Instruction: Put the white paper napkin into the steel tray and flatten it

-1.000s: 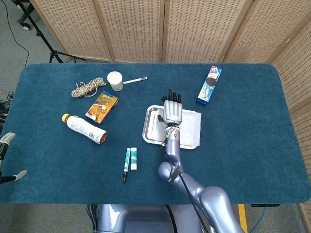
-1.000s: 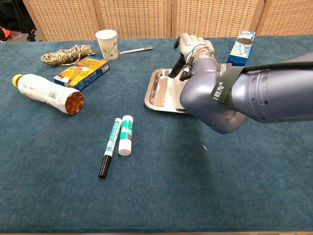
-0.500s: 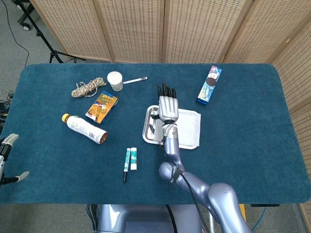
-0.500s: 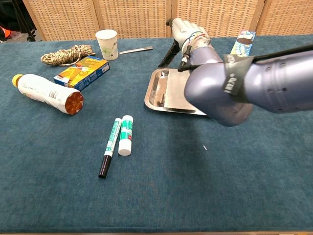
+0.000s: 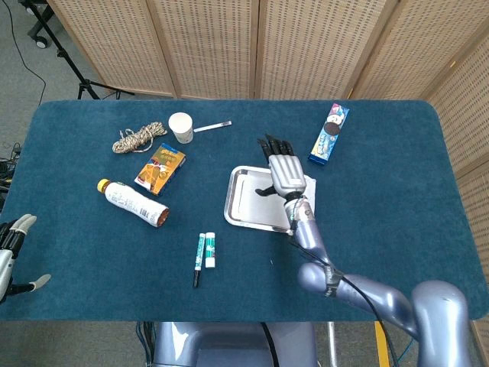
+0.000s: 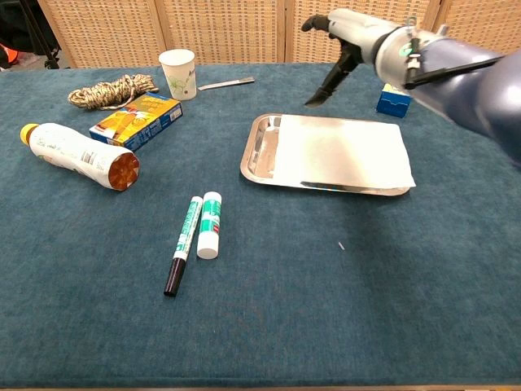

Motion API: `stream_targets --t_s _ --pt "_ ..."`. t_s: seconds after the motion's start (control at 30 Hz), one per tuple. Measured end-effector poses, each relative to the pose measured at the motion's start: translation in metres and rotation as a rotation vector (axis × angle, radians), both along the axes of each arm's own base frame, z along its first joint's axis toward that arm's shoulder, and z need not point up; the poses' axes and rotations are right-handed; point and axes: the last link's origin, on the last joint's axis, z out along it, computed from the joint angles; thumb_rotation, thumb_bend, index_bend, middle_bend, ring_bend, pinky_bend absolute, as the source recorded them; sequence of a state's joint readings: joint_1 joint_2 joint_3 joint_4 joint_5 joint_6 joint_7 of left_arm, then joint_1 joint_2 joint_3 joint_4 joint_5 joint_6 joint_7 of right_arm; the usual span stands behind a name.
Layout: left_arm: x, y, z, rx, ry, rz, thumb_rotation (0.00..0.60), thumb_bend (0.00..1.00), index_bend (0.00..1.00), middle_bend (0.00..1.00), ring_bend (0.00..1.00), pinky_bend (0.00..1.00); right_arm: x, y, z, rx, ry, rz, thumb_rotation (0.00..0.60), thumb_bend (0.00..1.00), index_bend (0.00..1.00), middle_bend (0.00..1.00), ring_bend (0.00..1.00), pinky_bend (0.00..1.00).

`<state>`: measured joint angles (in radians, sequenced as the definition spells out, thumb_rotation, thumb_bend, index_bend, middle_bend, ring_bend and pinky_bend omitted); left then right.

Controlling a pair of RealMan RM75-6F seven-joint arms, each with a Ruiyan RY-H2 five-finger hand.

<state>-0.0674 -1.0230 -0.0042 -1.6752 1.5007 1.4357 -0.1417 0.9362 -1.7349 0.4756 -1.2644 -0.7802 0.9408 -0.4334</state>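
Observation:
The steel tray [image 6: 259,151] lies at the table's middle, its left part bare. A white paper napkin [image 6: 342,152] lies spread flat in it, with the right edge hanging over the tray's rim. In the head view much of the napkin [image 5: 309,188] shows beside my forearm, on the tray [image 5: 246,196]. My right hand [image 6: 352,34] hovers above the tray's far side, fingers stretched out and apart, holding nothing and clear of the napkin. Seen from the head, the right hand [image 5: 284,166] covers the tray's right part. My left hand [image 5: 14,246] is off the table's near left corner, empty.
A paper cup [image 5: 181,127], a rope coil [image 5: 139,138], an orange box [image 5: 160,169] and a lying bottle [image 5: 134,202] fill the left side. A marker and a glue stick [image 5: 204,252] lie in front of the tray. A blue cookie pack [image 5: 330,134] lies at the back right.
My right hand has lifted off the napkin and moved up and to the right. The napkin now shows uncovered and flat in the chest view. The left hand drifted slightly.

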Motion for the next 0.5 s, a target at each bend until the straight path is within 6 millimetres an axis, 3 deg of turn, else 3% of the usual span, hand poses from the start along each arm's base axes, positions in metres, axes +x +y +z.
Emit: stream_targets --t_s 0.13,0.3,0.5 --pt "0.002 -0.001 -0.003 -0.008 0.008 -0.008 0.6 0.0 0.0 0.0 0.0 0.0 -0.022 0.014 0.015 0.039 0.061 0.024 0.6 0.19 0.1 0.0 0.0 0.0" --pt "0.005 -0.003 -0.005 -0.014 0.013 -0.02 0.6 0.0 0.0 0.0 0.0 0.0 -0.036 0.029 0.022 0.092 0.117 0.069 0.6 0.43 0.14 0.0 0.0 0.0" --pt "0.007 -0.005 -0.009 -0.02 0.021 -0.026 0.6 0.0 0.0 0.0 0.0 0.0 -0.051 0.046 0.024 0.169 0.209 0.144 0.6 0.55 0.23 0.06 0.0 0.0"
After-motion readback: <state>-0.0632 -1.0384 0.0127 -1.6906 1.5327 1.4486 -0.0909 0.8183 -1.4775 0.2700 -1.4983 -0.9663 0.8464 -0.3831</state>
